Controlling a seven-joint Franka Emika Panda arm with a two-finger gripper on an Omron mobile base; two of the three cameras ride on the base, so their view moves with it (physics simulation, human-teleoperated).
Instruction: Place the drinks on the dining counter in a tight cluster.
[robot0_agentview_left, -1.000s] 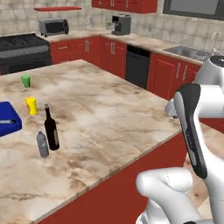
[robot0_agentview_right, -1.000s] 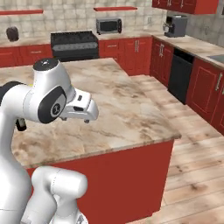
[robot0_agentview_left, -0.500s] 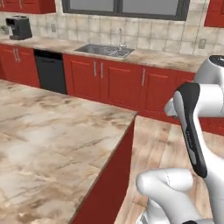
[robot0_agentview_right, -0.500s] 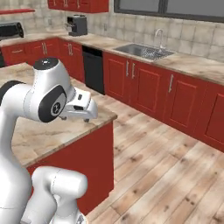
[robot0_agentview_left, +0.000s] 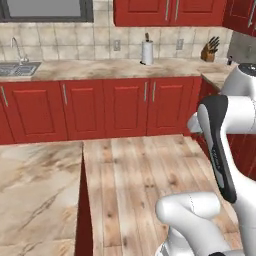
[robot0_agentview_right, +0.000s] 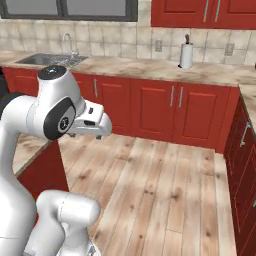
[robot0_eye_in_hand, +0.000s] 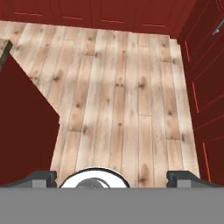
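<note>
Right now the robot faces a stretch of wooden floor (robot0_eye_in_hand: 118, 87) and the red wall cabinets (robot0_agentview_left: 115, 107), with nothing in its grasp. Its fingers (robot0_eye_in_hand: 112, 177) stand spread as wide as they go, the two dark tips far apart at the bottom of the hand view, and between them lies bare plank floor, well below. That wide, empty stance suits a hand travelling between jobs, not one carrying a drink.

A corner of the dining table (robot0_agentview_left: 37, 197), with its beige veined marble top and plain red side, sits off to one side of the fingers and lower than them; in the hand view its dark red side (robot0_eye_in_hand: 24, 127) fills the left edge. No bottle or can stands on that visible corner, so where the drinks are cannot be told.

Beyond the fingers, well apart, a paper towel roll (robot0_agentview_right: 186, 55) and a sink (robot0_agentview_right: 47, 59) rest on the wall counter; a knife block (robot0_agentview_left: 211, 50) stands further along.
</note>
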